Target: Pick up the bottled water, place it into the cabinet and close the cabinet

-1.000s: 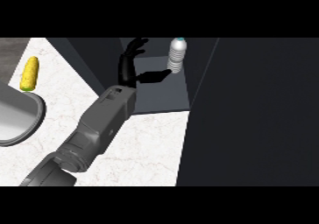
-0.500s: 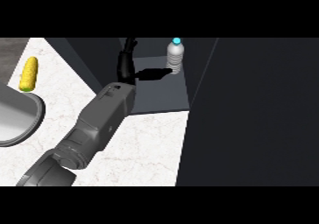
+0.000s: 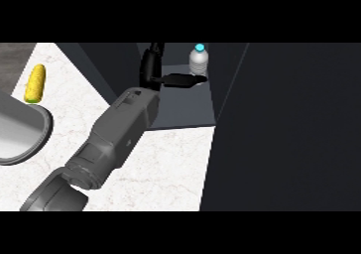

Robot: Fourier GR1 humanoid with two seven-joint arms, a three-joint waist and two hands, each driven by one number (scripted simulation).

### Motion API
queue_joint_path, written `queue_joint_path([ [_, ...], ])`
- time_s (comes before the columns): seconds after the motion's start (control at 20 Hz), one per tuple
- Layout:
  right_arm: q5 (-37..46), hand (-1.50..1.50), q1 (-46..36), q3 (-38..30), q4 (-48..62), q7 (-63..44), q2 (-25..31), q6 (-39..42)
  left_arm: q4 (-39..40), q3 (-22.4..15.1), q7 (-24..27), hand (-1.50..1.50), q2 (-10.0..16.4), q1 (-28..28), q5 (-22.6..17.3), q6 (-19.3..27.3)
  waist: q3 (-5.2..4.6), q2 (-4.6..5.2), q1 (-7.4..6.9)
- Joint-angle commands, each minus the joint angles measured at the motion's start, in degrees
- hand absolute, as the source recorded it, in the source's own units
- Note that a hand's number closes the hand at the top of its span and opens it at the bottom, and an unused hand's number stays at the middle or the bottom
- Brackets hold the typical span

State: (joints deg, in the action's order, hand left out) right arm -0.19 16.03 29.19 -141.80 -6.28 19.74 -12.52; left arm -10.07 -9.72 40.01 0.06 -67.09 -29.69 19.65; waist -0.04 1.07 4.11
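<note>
left hand (image 3: 151,69): fingers straight, holding nothing, less splayed than a second ago | bottled water (image 3: 199,60): upright inside cabinet (image 3: 182,110), at the fingertips, contact unclear | placement looks done; closing remains

Items counted on inspection:

- One water bottle (image 3: 199,60), clear with a blue cap.
- One dark cabinet (image 3: 182,110).
- One yellow corn cob (image 3: 35,84).
- One round grey metal vessel (image 3: 14,134), cut off by the left edge.
- One white marbled counter (image 3: 169,166).
- One grey forearm (image 3: 121,129).
- One black hand (image 3: 150,69).
</note>
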Motion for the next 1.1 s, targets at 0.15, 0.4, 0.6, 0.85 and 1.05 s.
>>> queue_joint_path([
  [0.15,1.23,-1.50,3.29,-0.35,-3.41,-0.51,0.03,-0.66,-5.35,-0.13,-1.90,-1.50,-0.06,1.24,-2.04,-9.54,0.03,-0.97,-2.10],
  [0.4,4.51,-1.50,-3.88,2.69,-1.98,-6.80,-2.77,-2.99,-13.51,-3.01,-4.39,-1.50,-0.06,5.74,-6.58,-9.54,-0.03,-1.20,-3.10],
  [0.6,2.61,-1.50,2.73,1.24,-6.21,-3.87,1.36,-0.90,-22.59,-8.80,-3.79,-1.50,-0.06,15.99,-6.63,-9.73,0.04,-1.65,-3.83],
  [0.85,2.82,-1.50,1.67,-0.07,-6.20,-5.46,2.02,-1.01,-37.52,-10.65,-10.55,1.50,0.91,24.73,-5.22,-6.64,0.06,-1.79,-5.00],
  [1.05,6.38,-1.50,0.84,3.67,-5.49,-5.04,5.28,1.34,-45.75,-13.33,-10.63,1.50,4.27,33.99,-4.02,-7.16,0.03,-1.81,-5.03],
])
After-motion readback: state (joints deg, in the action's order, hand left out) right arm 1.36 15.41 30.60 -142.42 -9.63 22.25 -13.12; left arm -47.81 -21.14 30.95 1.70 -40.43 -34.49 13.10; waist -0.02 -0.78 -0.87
